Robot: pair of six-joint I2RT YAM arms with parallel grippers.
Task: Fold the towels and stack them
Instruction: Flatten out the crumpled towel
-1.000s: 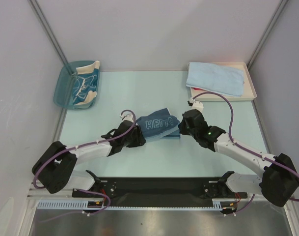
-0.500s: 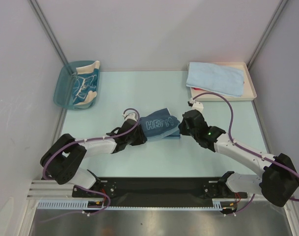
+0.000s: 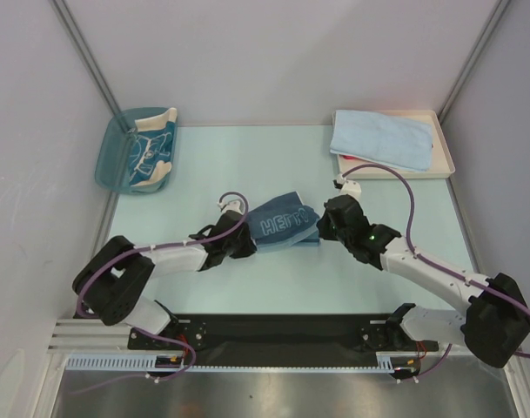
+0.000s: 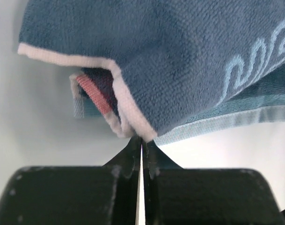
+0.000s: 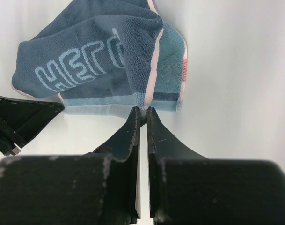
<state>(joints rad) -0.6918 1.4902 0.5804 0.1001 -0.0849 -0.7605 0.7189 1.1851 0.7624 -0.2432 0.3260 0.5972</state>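
**While both grippers pinch it, one towel sits mid-fold and another waits in the bin**

Although one piece looks finished, the job seems to be roughly at its midpoint. A light-blue towel (image 3: 379, 139) lies folded flat on the cream tray (image 3: 445, 164) at the far right corner. A sliver of red shows at its near left corner (possibly another cloth, but too little shows to say).

The dark-blue towel (image 3: 282, 222), the one with pale lettering, lies bunched and partly doubled over at the middle of the table (image 3: 247, 165), between the two arms. It is in hand but not yet squared up. The left gripper (image 4: 142, 140) has its jaws pressed together on the towel's white-trimmed left corner. The right gripper (image 5: 143, 112) is likewise closed tight on the cloth's near right edge, with a fold of terry caught at its tips.

By this reading, three things are left: finish folding this towel, carry it to the stack on the tray, and then deal with the teal towel (image 3: 156, 152). That one has beige trim and lies crumpled in the translucent blue bin (image 3: 108, 165) at the far left.

The table is a smooth, matte, pale-green sheet, and the towel should slide on it easily. Plain grey walls (image 3: 291, 61) close it in on three sides — the bin and the tray sit against the far edge, well apart from each other.
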